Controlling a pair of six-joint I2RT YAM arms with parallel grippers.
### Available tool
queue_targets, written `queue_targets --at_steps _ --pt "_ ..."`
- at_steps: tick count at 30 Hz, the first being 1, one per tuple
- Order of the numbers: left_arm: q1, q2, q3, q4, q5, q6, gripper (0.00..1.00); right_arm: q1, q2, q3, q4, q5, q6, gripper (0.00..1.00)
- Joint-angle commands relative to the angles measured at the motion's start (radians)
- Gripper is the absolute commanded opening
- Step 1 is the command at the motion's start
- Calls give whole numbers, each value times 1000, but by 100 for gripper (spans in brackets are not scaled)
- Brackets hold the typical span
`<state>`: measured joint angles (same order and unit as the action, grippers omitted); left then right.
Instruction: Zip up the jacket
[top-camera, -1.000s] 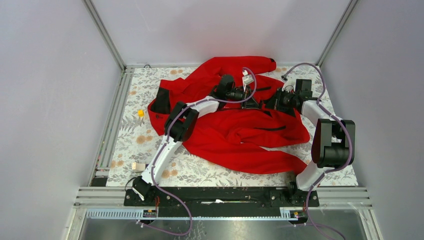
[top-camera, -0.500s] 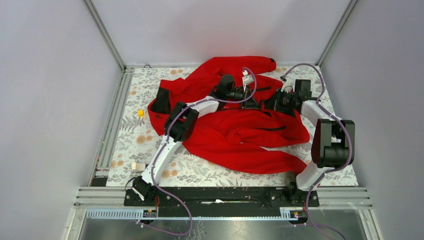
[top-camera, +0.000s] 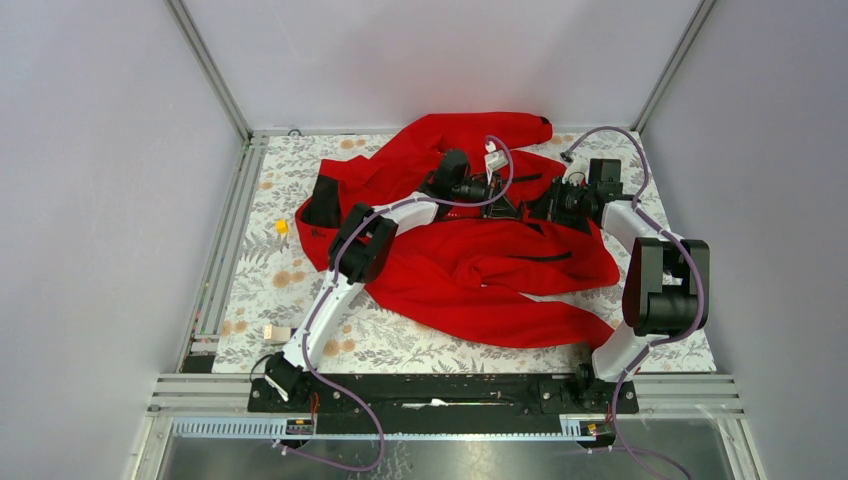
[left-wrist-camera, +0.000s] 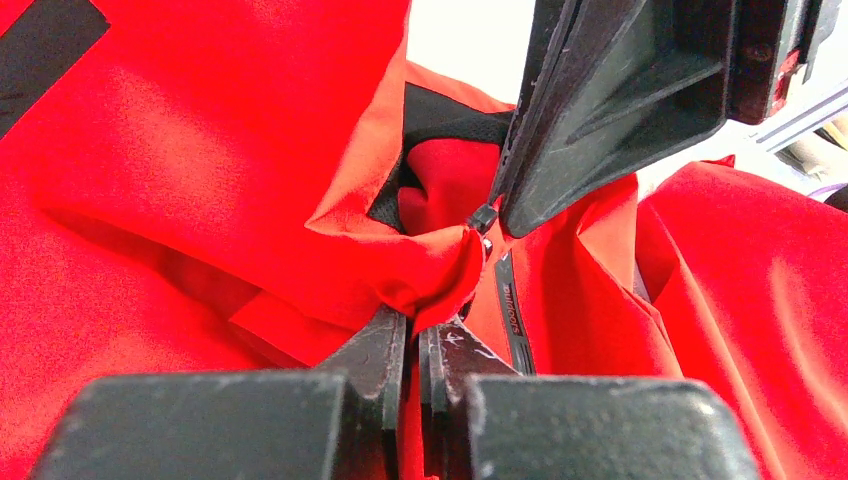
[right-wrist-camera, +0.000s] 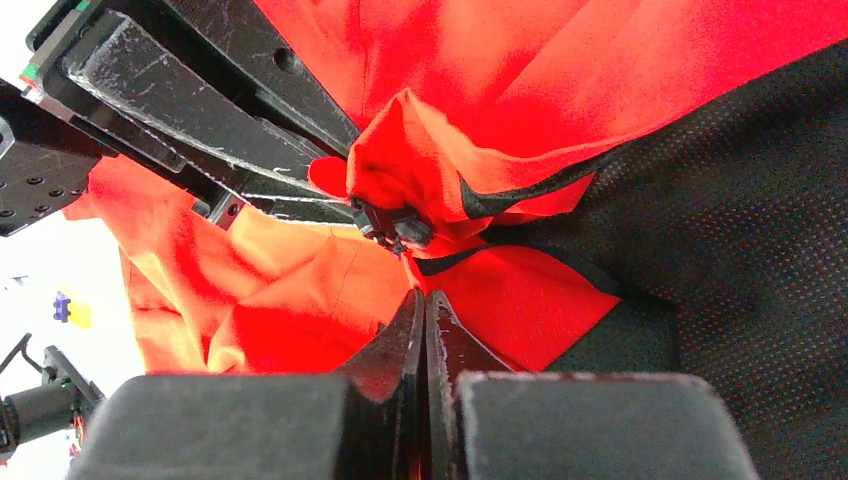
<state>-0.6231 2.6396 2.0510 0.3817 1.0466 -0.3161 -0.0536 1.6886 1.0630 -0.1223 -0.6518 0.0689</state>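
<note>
— Writing on the jacket (top-camera: 480, 270): can any be read?

— Pale lettering is printed along one dark zip tab (left-wrist-camera: 508, 305), seen in the left wrist view, but the letters are too small to be made out.

— Where is the jacket laid?

— It is spread, crumpled, over the far middle of the flower-patterned table (top-camera: 260, 270). One sleeve is stretched along the back edge and another is trailed toward the near right.

— How is the left gripper (left-wrist-camera: 412, 325) held?

— Its fingers are pressed together, and a bunched fold of red cloth is pinched between them.

— And the right gripper (right-wrist-camera: 421, 300)?

— Its fingers are likewise closed, on the red cloth just beside a black-edged seam. Black mesh lining (right-wrist-camera: 740, 250) is exposed to the right of them. A small black zip slider (right-wrist-camera: 395, 225) is seen just beyond the tips, and the two grippers are brought nearly tip to tip over the jacket's upper middle.

— Is anything else seen on the table?

— A small yellow piece (top-camera: 282, 226) and a pale block (top-camera: 276, 333) are seen left of the jacket, apart from it.
</note>
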Motion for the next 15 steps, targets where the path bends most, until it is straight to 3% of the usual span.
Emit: queue_targets --at_steps 1,15 --pt "-4 -76 11 -5 -7 34 0 11 -24 29 25 7 2 0" --pt "-15 -72 26 -40 -20 58 0 12 -20 31 30 -2 8 0"
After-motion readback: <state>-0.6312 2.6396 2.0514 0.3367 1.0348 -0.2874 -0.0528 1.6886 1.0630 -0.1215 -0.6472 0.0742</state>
